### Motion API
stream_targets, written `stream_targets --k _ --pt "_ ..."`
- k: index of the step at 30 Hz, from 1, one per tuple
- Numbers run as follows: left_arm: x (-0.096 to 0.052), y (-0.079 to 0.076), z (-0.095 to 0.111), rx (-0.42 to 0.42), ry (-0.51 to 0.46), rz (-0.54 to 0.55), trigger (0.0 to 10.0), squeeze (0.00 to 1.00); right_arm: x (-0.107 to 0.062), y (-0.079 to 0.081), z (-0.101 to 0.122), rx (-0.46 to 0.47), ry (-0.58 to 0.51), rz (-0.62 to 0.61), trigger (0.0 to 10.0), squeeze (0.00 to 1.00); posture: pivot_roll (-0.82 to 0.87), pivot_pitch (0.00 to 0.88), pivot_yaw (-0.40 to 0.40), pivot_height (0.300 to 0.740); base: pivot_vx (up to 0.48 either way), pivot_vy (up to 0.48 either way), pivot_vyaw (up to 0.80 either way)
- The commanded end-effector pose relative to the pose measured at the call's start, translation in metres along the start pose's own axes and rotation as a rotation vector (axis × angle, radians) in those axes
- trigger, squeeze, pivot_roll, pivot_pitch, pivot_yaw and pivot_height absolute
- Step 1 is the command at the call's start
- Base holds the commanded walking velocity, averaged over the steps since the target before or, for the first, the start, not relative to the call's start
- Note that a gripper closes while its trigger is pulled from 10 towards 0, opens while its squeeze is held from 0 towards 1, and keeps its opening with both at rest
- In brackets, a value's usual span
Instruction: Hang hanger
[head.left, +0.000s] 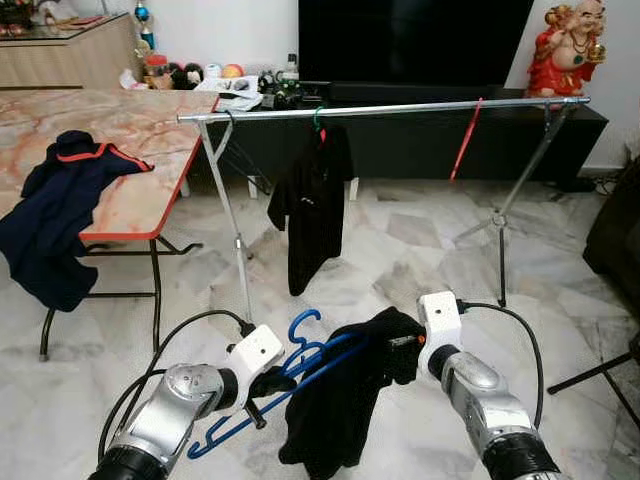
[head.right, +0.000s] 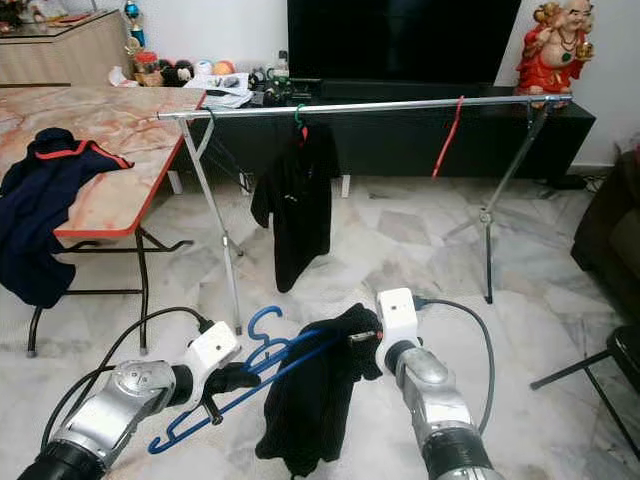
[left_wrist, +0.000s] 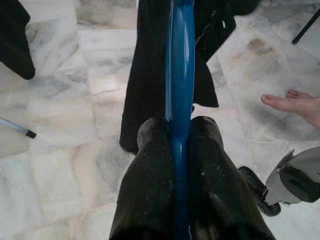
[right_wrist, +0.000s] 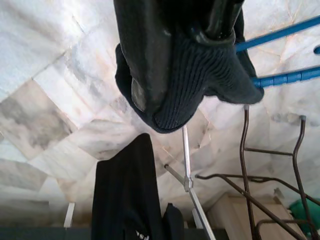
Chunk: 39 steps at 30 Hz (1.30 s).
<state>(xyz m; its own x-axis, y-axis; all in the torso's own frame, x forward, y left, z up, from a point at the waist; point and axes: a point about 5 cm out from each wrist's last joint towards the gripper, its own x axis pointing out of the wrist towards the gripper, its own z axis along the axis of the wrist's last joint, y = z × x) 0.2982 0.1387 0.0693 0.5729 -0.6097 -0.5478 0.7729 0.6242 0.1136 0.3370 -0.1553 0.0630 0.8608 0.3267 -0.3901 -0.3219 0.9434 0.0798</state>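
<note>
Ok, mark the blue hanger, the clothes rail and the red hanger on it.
blue hanger (head.left: 300, 326): left eye view, on its hook.
clothes rail (head.left: 400, 108): left eye view, middle of the silver bar.
red hanger (head.left: 465, 140): left eye view, on its slanted arm.

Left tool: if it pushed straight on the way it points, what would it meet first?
Probably the black garment draped on the blue hanger that the left tool grips; beyond it, marble floor. Depth is unclear.

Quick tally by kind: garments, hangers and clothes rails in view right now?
Garments: 3 (black shirt on rail, navy jacket on table, black garment on blue hanger)
Hangers: 3 (blue hanger, green hanger, red hanger)
Clothes rails: 1
Total: 7
</note>
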Motion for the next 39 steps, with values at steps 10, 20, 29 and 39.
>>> stream_targets --k 10,20,29,39 --pt "-0.002 0.006 0.006 0.016 -0.022 0.020 10.0 0.00 -0.002 0.027 0.009 0.071 -0.017 0.228 10.0 0.00 0.12 0.000 -0.029 0.740 0.000 0.000 0.00" --pt "-0.004 0.000 0.010 -0.028 -0.068 -0.042 10.0 0.00 -0.012 0.044 0.015 -0.148 -0.026 0.414 10.0 0.00 0.12 0.000 -0.029 0.740 0.000 0.000 0.00" --pt "-0.003 -0.002 0.020 -0.066 -0.139 -0.065 10.0 0.00 -0.035 0.057 0.037 -0.264 -0.159 0.694 10.0 0.00 0.12 0.000 -0.029 0.740 0.000 0.000 0.00" --pt "-0.002 -0.003 0.023 -0.087 -0.159 -0.063 10.0 0.00 -0.020 0.010 0.030 -0.368 -0.059 0.318 10.0 0.00 0.12 0.000 -0.028 0.740 0.000 0.000 0.00"
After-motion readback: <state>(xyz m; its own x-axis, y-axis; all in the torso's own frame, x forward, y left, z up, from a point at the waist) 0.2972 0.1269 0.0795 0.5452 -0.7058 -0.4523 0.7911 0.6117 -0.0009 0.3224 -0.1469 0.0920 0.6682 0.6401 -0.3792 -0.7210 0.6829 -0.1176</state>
